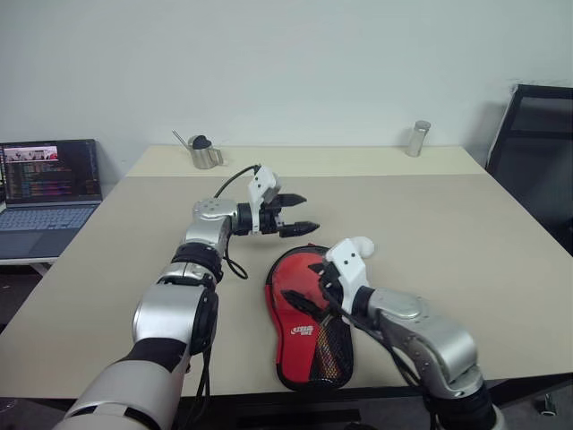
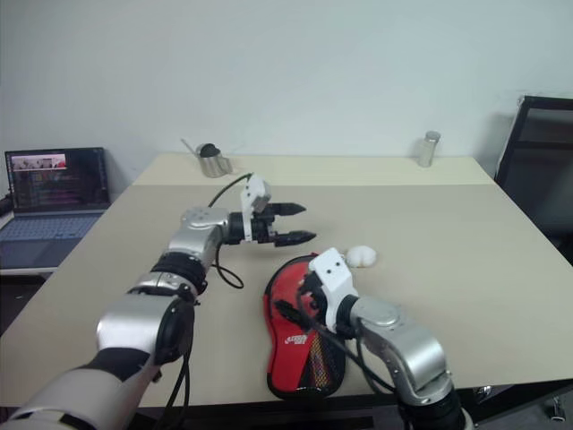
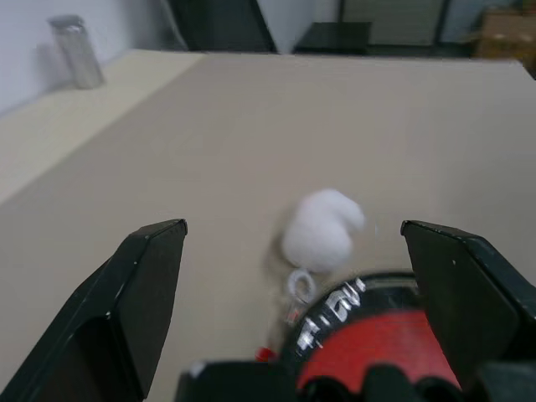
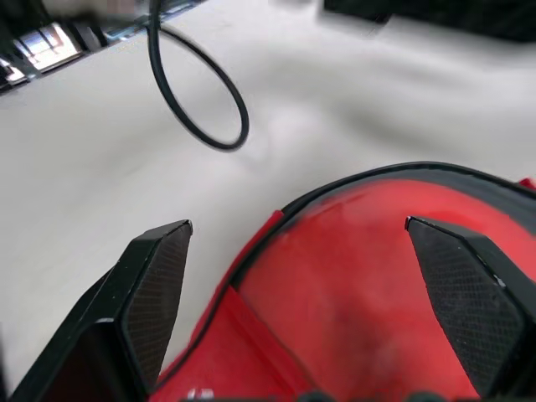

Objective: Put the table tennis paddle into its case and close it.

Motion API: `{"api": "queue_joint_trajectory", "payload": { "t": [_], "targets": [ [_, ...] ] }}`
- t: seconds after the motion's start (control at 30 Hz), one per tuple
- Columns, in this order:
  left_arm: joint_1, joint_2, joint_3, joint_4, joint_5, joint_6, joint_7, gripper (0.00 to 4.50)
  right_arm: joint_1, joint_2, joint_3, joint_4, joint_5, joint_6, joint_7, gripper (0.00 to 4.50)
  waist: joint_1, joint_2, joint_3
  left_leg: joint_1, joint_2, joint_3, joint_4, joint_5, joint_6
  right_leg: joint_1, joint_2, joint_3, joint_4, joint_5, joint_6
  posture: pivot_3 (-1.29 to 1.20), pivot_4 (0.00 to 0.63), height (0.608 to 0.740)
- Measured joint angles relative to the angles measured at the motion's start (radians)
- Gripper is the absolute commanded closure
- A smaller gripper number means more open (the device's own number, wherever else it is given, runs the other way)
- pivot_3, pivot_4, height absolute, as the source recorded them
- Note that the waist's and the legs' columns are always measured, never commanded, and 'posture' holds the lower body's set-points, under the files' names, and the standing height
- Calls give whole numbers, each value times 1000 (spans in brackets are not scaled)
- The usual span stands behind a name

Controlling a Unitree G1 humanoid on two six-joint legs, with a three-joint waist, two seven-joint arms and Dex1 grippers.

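A laptop sits far left. The left gripper hovers over the table, fingers spread and empty. The red case lies near the front edge, the right gripper gaping just above it. A white ball rests beside it.

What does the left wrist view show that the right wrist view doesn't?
In the left wrist view: a small white object on the table beside the case's round end, and a metal cylinder standing at the table's far edge. In the right wrist view: a loop of black cable over the tabletop and a laptop beyond the table. Both show the red case and open black fingers.
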Motion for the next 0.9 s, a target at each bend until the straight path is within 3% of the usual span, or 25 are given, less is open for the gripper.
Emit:
{"api": "queue_joint_trajectory", "payload": {
  "t": [0.23,0.4,0.57,0.7,0.9],
  "targets": [
    [139,-4,-93,-166,-6,73,-97,29,-52,-231,-191,-25,138,59,117,0,2,0,0,0,0,0,0,0,0,0,0,0,0,0,0,0,150,740],
    [184,-34,-135,-225,-13,110,-99,29,-151,-365,-202,114,104,-30,138,0,0,0,0,1,1,1,0,0,0,0,0,1,0,0,0,0,150,740],
    [202,-32,-173,-223,0,80,-75,29,-204,-453,-157,273,55,-141,210,0,-1,0,0,0,1,1,-1,0,0,0,0,2,-1,0,0,0,150,740],
    [217,-30,-180,-224,3,66,-43,29,-250,-515,-41,436,-27,-294,315,0,-1,0,0,0,0,2,-1,0,0,0,1,2,-1,0,0,0,150,740],
    [260,-33,-192,-232,3,66,-16,29,-380,-509,94,727,-175,-589,444,0,-2,0,0,1,0,3,-1,0,0,-1,2,3,-1,0,0,0,150,740]
  ]
}}
